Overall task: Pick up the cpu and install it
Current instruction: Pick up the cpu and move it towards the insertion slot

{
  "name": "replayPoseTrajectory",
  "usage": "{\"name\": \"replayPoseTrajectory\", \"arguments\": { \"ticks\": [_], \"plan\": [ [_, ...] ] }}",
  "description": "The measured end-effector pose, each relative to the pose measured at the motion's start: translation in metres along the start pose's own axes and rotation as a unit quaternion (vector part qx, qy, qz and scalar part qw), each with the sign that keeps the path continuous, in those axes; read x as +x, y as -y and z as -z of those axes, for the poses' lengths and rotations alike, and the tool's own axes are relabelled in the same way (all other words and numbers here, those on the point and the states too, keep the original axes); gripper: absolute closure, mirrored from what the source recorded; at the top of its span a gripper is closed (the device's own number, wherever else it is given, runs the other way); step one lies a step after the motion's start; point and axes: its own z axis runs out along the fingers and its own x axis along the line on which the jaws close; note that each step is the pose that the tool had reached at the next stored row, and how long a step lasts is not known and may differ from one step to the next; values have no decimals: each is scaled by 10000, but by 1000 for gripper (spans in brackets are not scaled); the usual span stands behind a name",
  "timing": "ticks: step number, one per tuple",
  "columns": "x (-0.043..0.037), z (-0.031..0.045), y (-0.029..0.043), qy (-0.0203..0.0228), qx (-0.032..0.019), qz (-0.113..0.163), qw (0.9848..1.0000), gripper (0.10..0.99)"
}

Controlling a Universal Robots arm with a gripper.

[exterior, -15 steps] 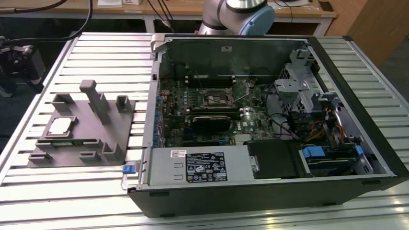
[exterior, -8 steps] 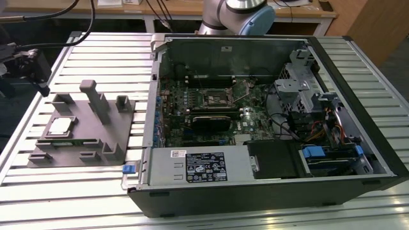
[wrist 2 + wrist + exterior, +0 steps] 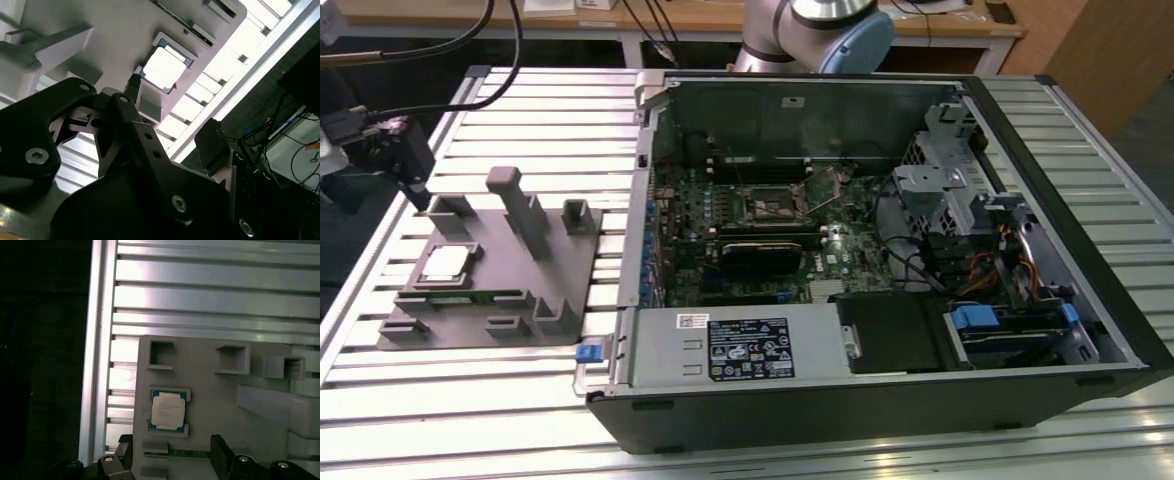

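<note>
The cpu is a small pale silver square lying flat in a shallow pocket of the grey fixture, at the exterior view's left. My gripper hangs above the fixture's far left corner, apart from the chip. In the first wrist view the cpu lies just ahead of my two dark fingertips, which stand wide apart with nothing between them. In the second wrist view the chip shows bright beyond one finger. The motherboard's socket sits inside the open computer case.
The fixture has tall posts and low blocks rising around the chip, and a thin green memory strip lies along its near side. The ribbed aluminium table carries everything. A white-labelled silver-grey box fills the case's front.
</note>
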Motion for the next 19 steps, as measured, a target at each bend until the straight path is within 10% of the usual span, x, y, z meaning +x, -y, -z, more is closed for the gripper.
{"name": "replayPoseTrajectory", "arguments": {
  "ticks": [19],
  "plan": [
    [1, -97, 4, 0, -1, 8, 10000, 369]
  ]
}}
